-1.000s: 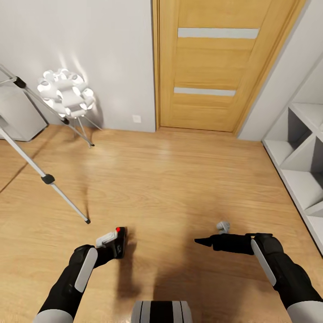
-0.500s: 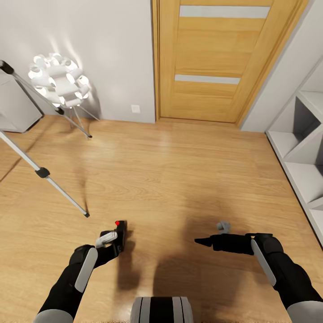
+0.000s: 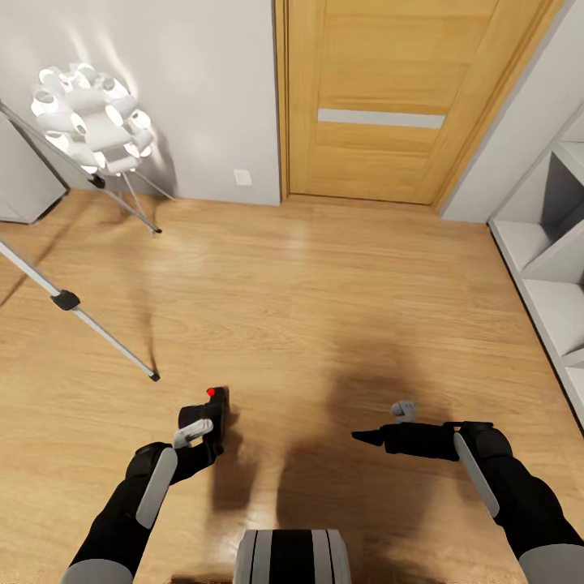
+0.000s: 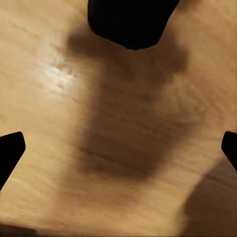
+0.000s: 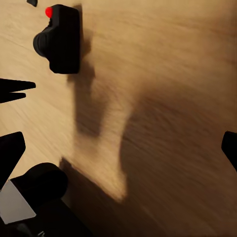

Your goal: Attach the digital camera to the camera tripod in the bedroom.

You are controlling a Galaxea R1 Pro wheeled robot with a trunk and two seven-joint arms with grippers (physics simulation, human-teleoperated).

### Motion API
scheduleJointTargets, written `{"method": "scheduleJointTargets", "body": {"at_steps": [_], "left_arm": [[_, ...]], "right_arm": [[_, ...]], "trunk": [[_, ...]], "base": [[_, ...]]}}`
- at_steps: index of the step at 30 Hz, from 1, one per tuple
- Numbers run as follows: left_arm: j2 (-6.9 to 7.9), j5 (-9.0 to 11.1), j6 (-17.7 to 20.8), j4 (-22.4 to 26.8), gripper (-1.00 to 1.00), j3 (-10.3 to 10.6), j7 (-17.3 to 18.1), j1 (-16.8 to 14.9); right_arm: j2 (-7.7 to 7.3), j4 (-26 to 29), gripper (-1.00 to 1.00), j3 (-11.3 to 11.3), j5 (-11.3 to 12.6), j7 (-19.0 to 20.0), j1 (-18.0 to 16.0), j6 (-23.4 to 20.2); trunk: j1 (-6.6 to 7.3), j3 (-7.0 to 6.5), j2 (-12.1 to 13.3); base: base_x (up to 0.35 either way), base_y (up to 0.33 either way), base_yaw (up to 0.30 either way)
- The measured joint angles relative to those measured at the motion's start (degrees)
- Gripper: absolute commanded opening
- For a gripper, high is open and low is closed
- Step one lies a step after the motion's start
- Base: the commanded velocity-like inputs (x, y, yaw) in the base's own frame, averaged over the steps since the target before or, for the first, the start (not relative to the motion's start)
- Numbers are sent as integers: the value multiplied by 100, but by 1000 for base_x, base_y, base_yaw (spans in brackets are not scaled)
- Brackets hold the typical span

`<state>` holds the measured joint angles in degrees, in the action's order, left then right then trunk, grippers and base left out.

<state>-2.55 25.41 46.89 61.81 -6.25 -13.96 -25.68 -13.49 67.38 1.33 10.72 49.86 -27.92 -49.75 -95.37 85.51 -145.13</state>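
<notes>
The digital camera [image 3: 212,410], small, black and with a red dot on top, lies on the wood floor just beyond the fingertips of my left gripper [image 3: 201,436]. That gripper is open. The left wrist view shows the digital camera [image 4: 131,22] ahead of my left gripper [image 4: 118,148], with only floor between the fingers. My right gripper [image 3: 381,423] hovers over the floor to the right, pointing left, open and empty. Its wrist view looks across the floor at the digital camera [image 5: 59,39]. Two silver legs of the camera tripod [image 3: 65,302] stand at the left; its head is out of view.
A white spiky-ball lamp [image 3: 85,118] stands by the far wall on the left. The oak door [image 3: 365,97] is straight ahead and shut. A grey cube shelf [image 3: 551,268] lines the right side. A grey cabinet [image 3: 24,186] sits at the far left.
The whole view has shifted: door, lamp, tripod foot and camera slid up the picture while both grippers kept their place. The camera now lies further ahead of my left gripper's fingers.
</notes>
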Motion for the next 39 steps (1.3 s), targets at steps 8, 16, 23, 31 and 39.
{"method": "scheduleJointTargets", "body": {"at_steps": [8, 16, 23, 31, 39], "left_arm": [[-3, -12, -3, 0, 100, 229, 0, 2], [-10, -14, -8, 40, 100, 328, 0, 3], [18, -226, -161, 192, 100, 713, -66, 2], [32, -603, -681, 292, 100, 812, -100, 2], [18, -910, -894, 320, 100, 841, -92, 2]], "right_arm": [[0, 1, 100, 0, 0, 4, 0, 0], [-7, 17, 100, -14, 9, 18, 0, -1], [-2, 7, 100, -4, 3, 12, 0, -1], [0, -5, 100, -1, 1, 4, 0, -1], [0, -7, 100, 0, 1, 0, 0, -1]], "trunk": [[-21, 177, -11], [-41, 355, -21], [-59, 510, -31], [-80, 687, -42], [-100, 865, -52]], "base": [[0, 0, 0], [0, 0, 0], [0, 0, 0], [0, 0, 0], [0, 0, 0]]}}
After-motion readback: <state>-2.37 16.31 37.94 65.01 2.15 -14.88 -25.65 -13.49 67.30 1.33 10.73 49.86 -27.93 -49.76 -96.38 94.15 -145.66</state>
